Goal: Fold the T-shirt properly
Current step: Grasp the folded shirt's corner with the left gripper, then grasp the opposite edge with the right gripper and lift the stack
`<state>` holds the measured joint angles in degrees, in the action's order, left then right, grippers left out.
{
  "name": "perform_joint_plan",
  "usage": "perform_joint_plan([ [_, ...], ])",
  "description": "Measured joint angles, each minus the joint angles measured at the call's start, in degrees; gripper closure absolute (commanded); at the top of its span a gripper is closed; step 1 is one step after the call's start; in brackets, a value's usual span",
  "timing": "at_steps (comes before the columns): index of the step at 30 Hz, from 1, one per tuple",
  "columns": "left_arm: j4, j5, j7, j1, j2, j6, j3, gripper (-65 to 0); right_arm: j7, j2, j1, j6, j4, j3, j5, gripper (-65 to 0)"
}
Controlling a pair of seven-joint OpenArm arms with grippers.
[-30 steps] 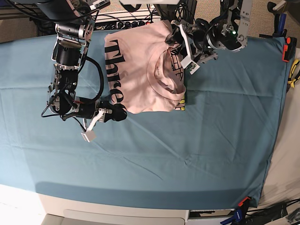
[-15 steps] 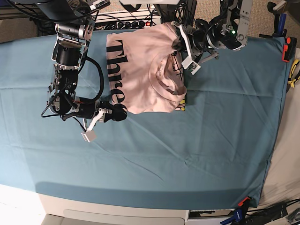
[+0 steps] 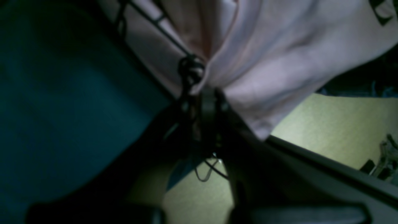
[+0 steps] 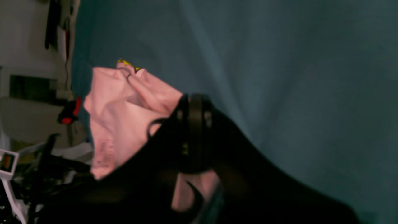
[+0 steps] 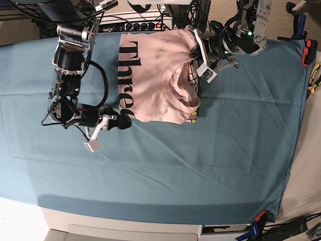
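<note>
The pale pink T-shirt (image 5: pixel 150 80) lies folded at the back middle of the teal cloth, with black "Three" lettering along its left part and the collar facing up. My left gripper (image 5: pixel 197 44) is at its far right corner, shut on bunched fabric. In the left wrist view the T-shirt (image 3: pixel 279 62) gathers into the left gripper (image 3: pixel 205 93). My right gripper (image 5: pixel 126 122) is shut on the near left corner. In the right wrist view the T-shirt (image 4: pixel 115 124) spreads away from the right gripper (image 4: pixel 193 104).
The teal table cloth (image 5: pixel 200 165) covers the whole table. Cables and a power strip (image 5: pixel 135 24) line the back edge. A red clamp (image 5: pixel 307 52) holds the cloth's right edge, another (image 5: pixel 261 217) the near right corner. A white bracket sticks out from my right gripper.
The left gripper closed on the shirt's far right corner and drew it to the right. The shirt shifted slightly right. The right gripper closed on the near left corner.
</note>
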<state>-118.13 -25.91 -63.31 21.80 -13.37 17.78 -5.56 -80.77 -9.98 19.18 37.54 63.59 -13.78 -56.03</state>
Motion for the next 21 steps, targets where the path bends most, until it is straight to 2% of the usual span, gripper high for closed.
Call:
perform_joint_plan([
  [2, 0.00, 0.00, -0.04, -0.63, 0.00, 0.00, 0.00, 0.0, 0.00, -0.81, -0.07, -0.02, 0.00, -0.07, -0.07, 0.0],
  [5, 0.00, 0.87, 0.28, -2.25, 0.02, 0.00, 0.00, 0.0, 0.15, -1.44, -1.05, 0.02, 0.02, -0.09, -5.01, 0.0],
  [13, 0.00, 2.10, 1.55, -4.55, 0.00, 0.00, 0.00, 0.0, 0.68, -1.64, -5.95, 0.04, 0.07, -0.09, -10.34, 0.0],
  [21, 0.00, 2.78, 1.90, -5.35, -1.27, -0.02, 0.00, 0.0, -0.02, -1.90, -8.55, 1.42, 5.79, -0.09, -10.08, 0.0],
])
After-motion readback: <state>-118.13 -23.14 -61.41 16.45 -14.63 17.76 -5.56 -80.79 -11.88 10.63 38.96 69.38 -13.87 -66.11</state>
